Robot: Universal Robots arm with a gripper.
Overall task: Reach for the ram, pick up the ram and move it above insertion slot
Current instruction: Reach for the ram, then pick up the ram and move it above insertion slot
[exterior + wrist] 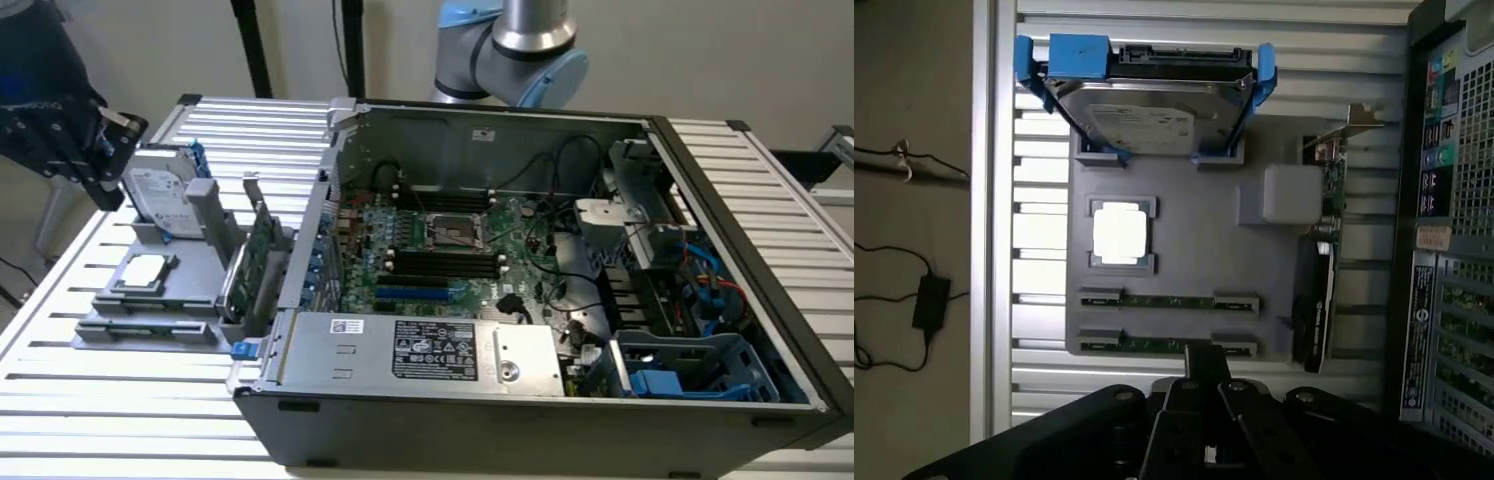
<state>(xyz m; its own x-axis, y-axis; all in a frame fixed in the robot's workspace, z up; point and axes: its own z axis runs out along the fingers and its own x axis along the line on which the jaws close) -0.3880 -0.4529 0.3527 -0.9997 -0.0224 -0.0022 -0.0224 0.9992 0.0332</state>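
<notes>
The gripper (1206, 366) hung above the grey tray (1194, 240), wrist pointing down; it was closed. The ram (1169, 347) lay untouched in the tray's outermost slot.

Open PC case + parts tray on slatted bench

PC case (747, 180) lies on its side w/ panel off, covering most of the bench (80, 390) from mid to the ext. view's right edge. Inside: green mobo (527, 225) w/ CPU socket (454, 230) near its centre, silver PSU (427, 350) along the case's near wall, blue drive cage (694, 370) in its near right corner, loose black cables. Gray tray (1184, 210) sits just beside the case, toward the bench's left edge. HDD (1149, 115) in blue bracket stands tilted at the tray's far end, square silver CPU (1122, 235) lies flat mid-tray, exp. card (1319, 300) w/ metal bracket stands on edge on the case side, gray block (1292, 193) near it. Black pwr adapter (929, 300) + cable on floor off the bench's left edge.
</notes>
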